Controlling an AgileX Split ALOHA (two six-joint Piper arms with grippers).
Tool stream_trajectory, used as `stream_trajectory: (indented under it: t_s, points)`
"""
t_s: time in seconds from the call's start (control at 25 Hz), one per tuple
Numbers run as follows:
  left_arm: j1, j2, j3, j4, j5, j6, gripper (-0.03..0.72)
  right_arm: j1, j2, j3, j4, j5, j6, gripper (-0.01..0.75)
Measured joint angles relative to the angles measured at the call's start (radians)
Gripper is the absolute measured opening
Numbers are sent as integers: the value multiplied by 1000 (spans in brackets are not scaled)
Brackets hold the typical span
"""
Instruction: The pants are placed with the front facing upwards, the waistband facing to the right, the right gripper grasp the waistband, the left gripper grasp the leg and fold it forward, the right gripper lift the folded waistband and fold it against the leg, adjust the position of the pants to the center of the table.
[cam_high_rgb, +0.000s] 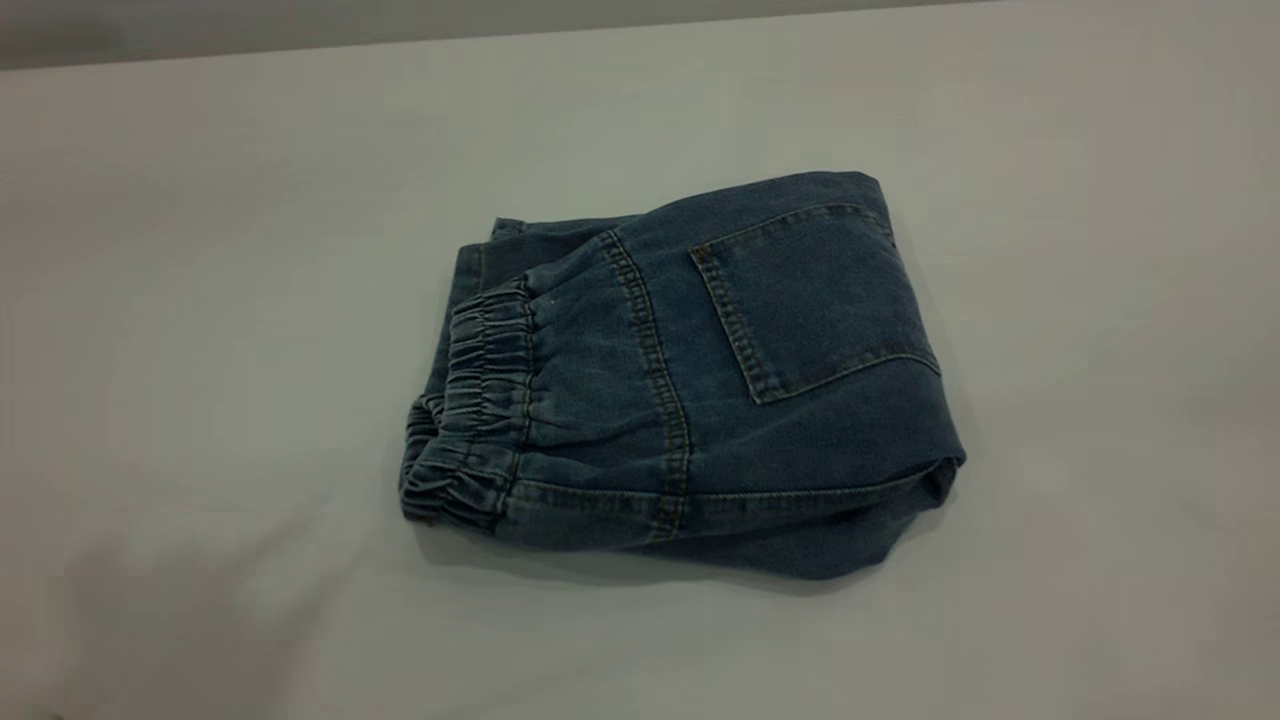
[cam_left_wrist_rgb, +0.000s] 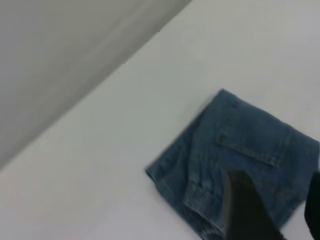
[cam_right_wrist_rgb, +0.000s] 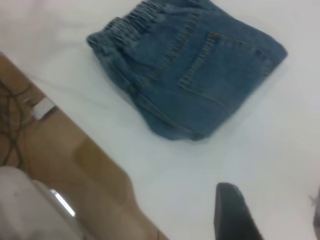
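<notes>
The pants (cam_high_rgb: 700, 380) lie folded into a compact blue denim bundle near the middle of the table (cam_high_rgb: 200, 300), back patch pocket (cam_high_rgb: 815, 300) facing up. The ruffled waistband (cam_high_rgb: 480, 400) forms the bundle's left end in the exterior view. Neither gripper appears in the exterior view. In the left wrist view my left gripper (cam_left_wrist_rgb: 280, 200) hovers open over the pants (cam_left_wrist_rgb: 240, 145), holding nothing. In the right wrist view my right gripper (cam_right_wrist_rgb: 272, 215) is open over bare table (cam_right_wrist_rgb: 280, 150), apart from the pants (cam_right_wrist_rgb: 190, 65) and their waistband (cam_right_wrist_rgb: 135, 20).
The table's edge (cam_right_wrist_rgb: 100, 135) runs close to the pants in the right wrist view, with brown floor (cam_right_wrist_rgb: 60, 150), cables (cam_right_wrist_rgb: 10, 125) and a white object (cam_right_wrist_rgb: 25, 210) beyond it. A grey wall (cam_left_wrist_rgb: 50, 60) lies past the table's far edge.
</notes>
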Motion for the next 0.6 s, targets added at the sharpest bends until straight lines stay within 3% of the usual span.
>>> stream_trajectory:
  t_s: [0.28,0.6]
  points:
    - [0,-298,271,110,-6,-197,305,0,-269,146,8,-78,14,293]
    - [0,-606,459,172,40,-369,302,0,-436,277,71,-71,72,293]
